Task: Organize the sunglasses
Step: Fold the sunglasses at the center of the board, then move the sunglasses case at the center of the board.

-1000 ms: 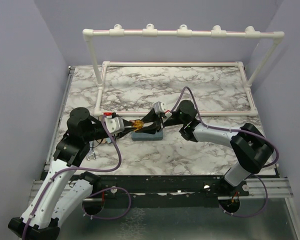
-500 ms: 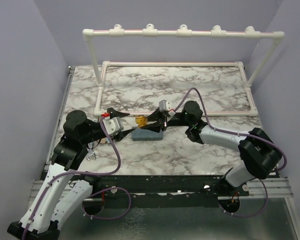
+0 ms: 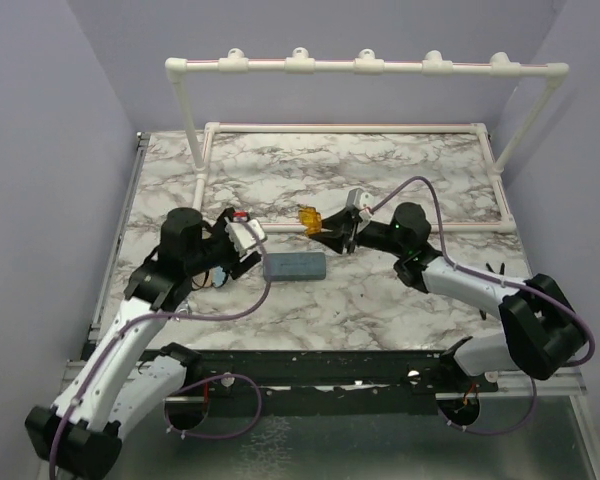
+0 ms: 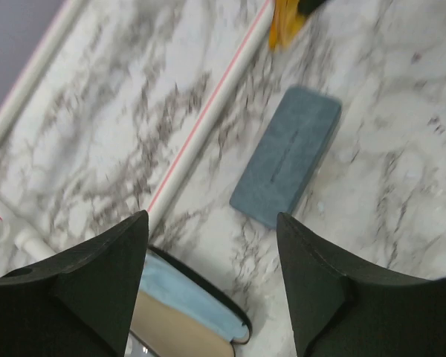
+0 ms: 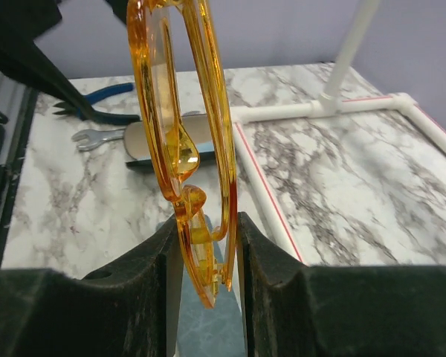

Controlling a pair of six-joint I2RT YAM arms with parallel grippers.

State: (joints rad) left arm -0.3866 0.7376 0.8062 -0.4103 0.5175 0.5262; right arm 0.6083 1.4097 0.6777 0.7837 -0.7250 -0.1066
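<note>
Right gripper (image 3: 327, 229) clamped on the yellow-orange sunglasses (image 3: 308, 217).
Top view: I hold them off the table (image 3: 380, 300), the grey-blue case (image 3: 295, 266) to the gripper's near left. Left wrist: left gripper (image 4: 212, 223) is apart, empty, farther off. Right wrist: the frame's long axis runs straight out from my gripper.

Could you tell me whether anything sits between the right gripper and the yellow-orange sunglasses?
Nothing visible does: the right gripper is shut directly on the yellow-orange sunglasses, its fingers pressing the folded frame from both sides.
</note>
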